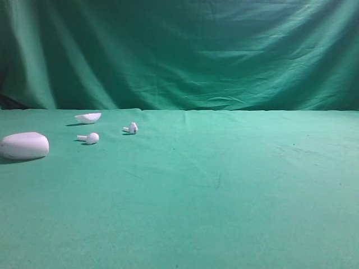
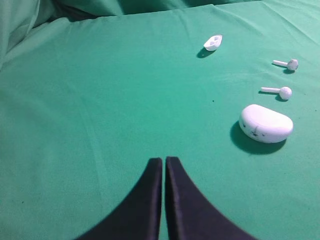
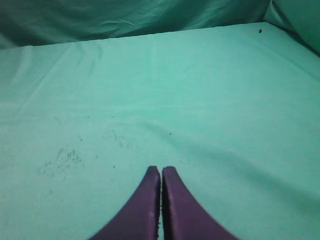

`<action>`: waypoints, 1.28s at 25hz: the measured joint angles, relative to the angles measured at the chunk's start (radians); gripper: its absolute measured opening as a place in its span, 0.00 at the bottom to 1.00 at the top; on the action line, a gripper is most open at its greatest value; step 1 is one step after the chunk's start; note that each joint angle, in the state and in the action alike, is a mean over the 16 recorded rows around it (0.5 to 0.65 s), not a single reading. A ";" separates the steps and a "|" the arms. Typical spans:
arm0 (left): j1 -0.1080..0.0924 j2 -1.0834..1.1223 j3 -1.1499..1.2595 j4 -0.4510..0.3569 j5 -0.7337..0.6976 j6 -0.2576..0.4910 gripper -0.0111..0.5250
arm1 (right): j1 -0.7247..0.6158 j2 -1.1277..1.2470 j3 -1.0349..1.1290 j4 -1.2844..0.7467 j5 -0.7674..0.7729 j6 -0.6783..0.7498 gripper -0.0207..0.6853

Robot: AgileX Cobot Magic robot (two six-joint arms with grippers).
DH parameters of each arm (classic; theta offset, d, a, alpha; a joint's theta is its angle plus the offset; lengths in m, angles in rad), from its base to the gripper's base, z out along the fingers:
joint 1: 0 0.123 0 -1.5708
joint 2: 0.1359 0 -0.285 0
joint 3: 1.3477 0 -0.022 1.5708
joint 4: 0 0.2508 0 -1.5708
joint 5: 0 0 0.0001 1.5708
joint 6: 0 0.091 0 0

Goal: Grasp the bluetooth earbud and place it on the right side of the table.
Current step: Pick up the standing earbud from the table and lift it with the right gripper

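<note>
Closest to the lens in each wrist view, both grippers hold nothing: the left gripper point(image 2: 163, 161) has its fingers pressed together, and so does the right gripper point(image 3: 161, 170). On the green table point(image 1: 224, 190), at the far left, the bluetooth earbud point(image 1: 132, 128) with a dark spot lies beside a plain white earbud point(image 1: 90, 138), near an oval case point(image 1: 24, 145) and a small white lid-like piece point(image 1: 88, 117).
</note>
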 joint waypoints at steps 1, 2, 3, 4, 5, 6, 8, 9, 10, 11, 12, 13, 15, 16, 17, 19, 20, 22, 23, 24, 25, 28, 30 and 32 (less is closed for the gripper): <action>0.000 0.000 0.000 0.000 0.000 0.000 0.02 | 0.000 0.000 0.000 0.000 0.000 0.000 0.03; 0.000 0.000 0.000 0.000 0.000 0.000 0.02 | 0.000 0.000 0.000 0.000 0.000 0.000 0.03; 0.000 0.000 0.000 0.000 0.000 0.000 0.02 | 0.000 0.000 0.000 0.000 0.000 0.000 0.03; 0.000 0.000 0.000 0.000 0.000 0.000 0.02 | 0.000 0.000 0.000 0.000 0.000 0.000 0.03; 0.000 0.000 0.000 0.000 0.000 0.000 0.02 | 0.000 0.000 0.000 0.000 0.000 0.000 0.03; 0.000 0.000 0.000 0.000 0.000 0.000 0.02 | 0.000 0.000 0.000 0.000 0.000 0.000 0.03; 0.000 0.000 0.000 0.000 0.000 0.000 0.02 | 0.000 0.000 0.000 0.000 0.000 0.000 0.03; 0.000 0.000 0.000 0.000 0.000 0.000 0.02 | 0.000 0.000 0.000 0.000 0.000 0.000 0.03; 0.000 0.000 0.000 0.000 0.000 0.000 0.02 | 0.000 0.000 0.000 0.000 0.000 0.000 0.03; 0.000 0.000 0.000 0.000 0.000 0.000 0.02 | 0.000 0.000 0.000 0.000 0.000 0.000 0.03; 0.000 0.000 0.000 0.000 0.000 0.000 0.02 | 0.000 0.000 0.000 0.000 0.000 0.000 0.03; 0.000 0.000 0.000 0.000 0.000 0.000 0.02 | 0.000 0.000 0.000 0.000 0.000 0.000 0.03; 0.000 0.000 0.000 0.000 0.000 0.000 0.02 | 0.000 0.000 0.000 -0.002 0.000 -0.001 0.03; 0.000 0.000 0.000 0.000 0.000 0.000 0.02 | 0.000 0.000 0.000 -0.002 -0.002 -0.001 0.03; 0.000 0.000 0.000 0.000 0.000 0.000 0.02 | 0.000 0.000 0.000 -0.002 -0.007 0.000 0.03; 0.000 0.000 0.000 0.000 0.000 0.000 0.02 | 0.000 0.000 0.000 0.000 -0.027 0.002 0.03; 0.000 0.000 0.000 0.000 0.000 0.000 0.02 | 0.000 0.000 0.000 0.002 -0.043 0.004 0.03; 0.000 0.000 0.000 0.000 0.000 0.000 0.02 | 0.000 0.000 0.001 0.007 -0.084 0.007 0.03; 0.000 0.000 0.000 0.000 0.000 0.000 0.02 | 0.000 0.000 0.000 0.011 -0.106 0.010 0.03; 0.000 0.000 0.000 0.000 0.000 0.000 0.02 | 0.000 0.001 -0.002 0.016 -0.124 0.012 0.03; 0.000 0.000 0.000 0.000 0.000 0.000 0.02 | 0.000 0.003 -0.006 0.021 -0.139 0.015 0.03; 0.000 0.000 0.000 0.000 0.000 0.000 0.02 | 0.000 0.027 -0.040 0.036 -0.161 0.024 0.03; 0.000 0.000 0.000 0.000 0.000 0.000 0.02 | 0.000 0.060 -0.078 0.047 -0.159 0.030 0.03; 0.000 0.000 0.000 0.000 0.000 0.000 0.02 | 0.000 0.109 -0.128 0.059 -0.146 0.036 0.03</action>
